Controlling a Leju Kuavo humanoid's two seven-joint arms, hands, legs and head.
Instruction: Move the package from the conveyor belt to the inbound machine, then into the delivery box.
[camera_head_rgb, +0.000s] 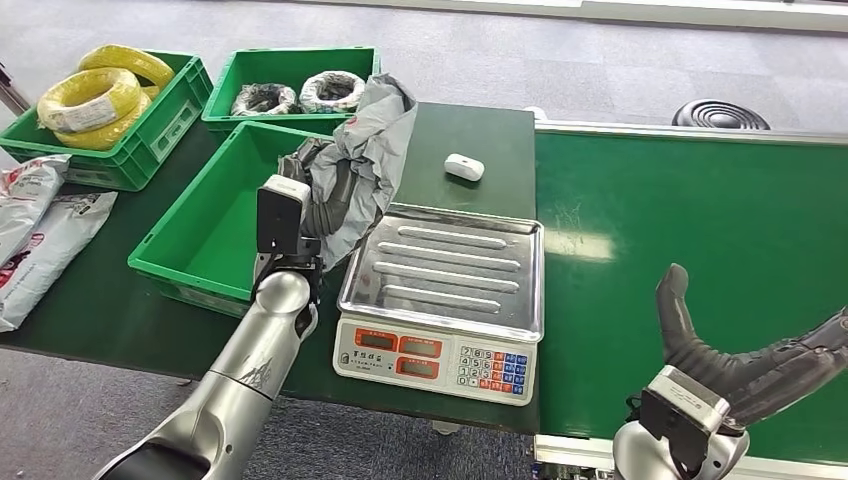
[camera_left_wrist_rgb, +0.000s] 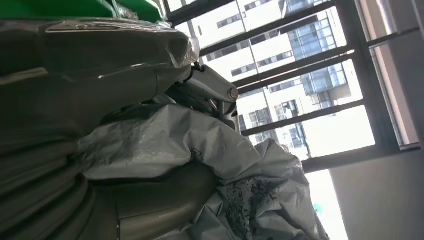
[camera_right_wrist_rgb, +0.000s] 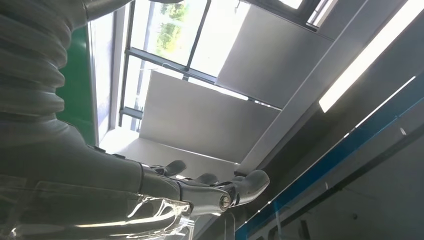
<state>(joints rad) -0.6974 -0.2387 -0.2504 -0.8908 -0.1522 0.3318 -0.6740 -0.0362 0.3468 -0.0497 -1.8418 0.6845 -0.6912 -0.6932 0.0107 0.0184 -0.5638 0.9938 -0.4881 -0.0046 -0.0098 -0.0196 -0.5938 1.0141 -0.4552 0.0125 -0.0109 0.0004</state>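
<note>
A crumpled grey plastic package hangs in the grip of my left hand, held between the weighing scale and the empty green delivery box. Up close in the left wrist view, the grey package is bunched around my left hand's fingers. My right hand hovers over the near part of the green conveyor belt, fingers spread and holding nothing; the right wrist view shows the same hand with its fingers extended.
A small white device lies behind the scale. A green crate with yellow coils and another with dark coils stand at the back left. White bags lie at the left edge.
</note>
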